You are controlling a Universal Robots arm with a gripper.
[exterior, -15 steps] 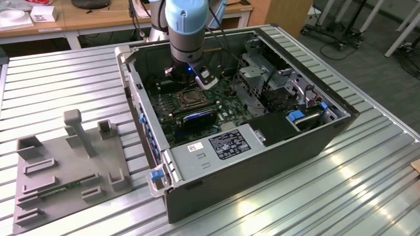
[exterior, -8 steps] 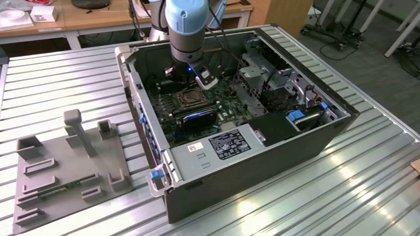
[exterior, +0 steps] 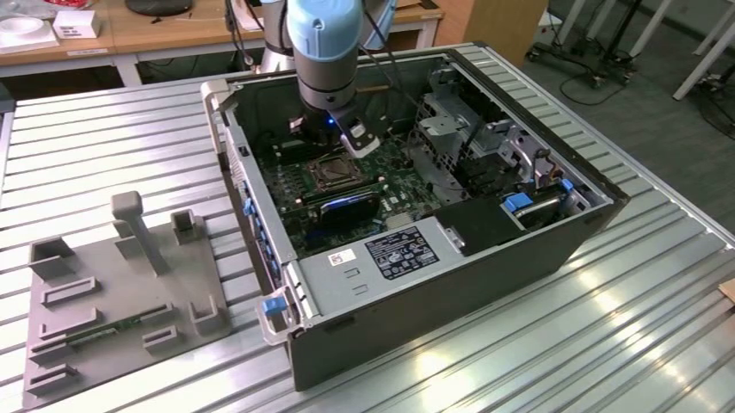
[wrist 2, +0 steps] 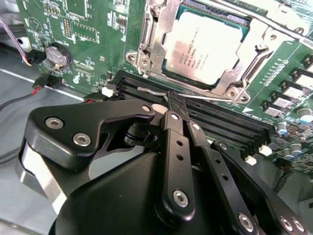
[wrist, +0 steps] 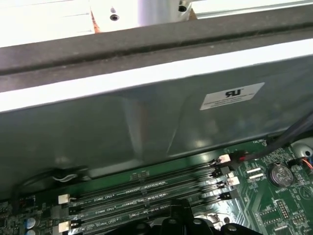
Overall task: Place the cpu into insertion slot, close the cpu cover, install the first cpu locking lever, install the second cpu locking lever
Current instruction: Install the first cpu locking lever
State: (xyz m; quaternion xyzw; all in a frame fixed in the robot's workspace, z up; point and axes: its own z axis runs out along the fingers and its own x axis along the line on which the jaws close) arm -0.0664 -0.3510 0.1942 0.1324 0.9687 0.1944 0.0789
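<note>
We see the arm [exterior: 327,60] reaching down into the open computer case [exterior: 460,284], in the upper middle of the exterior view. In the second wrist view the chip [wrist 2: 210,46] sits in its socket [wrist 2: 215,12], and the metal cover [wrist 2: 257,46] lies flat around it. The gripper [wrist 2: 172,100] is clenched, its tips meeting at a thin wire lever [wrist 2: 215,97] between the cover and the black memory slots [wrist 2: 234,122]. We cannot tell whether the wire is pinched. A grey fixture [exterior: 115,301] lies on the table [exterior: 115,129] at the lower left of the exterior view.
</note>
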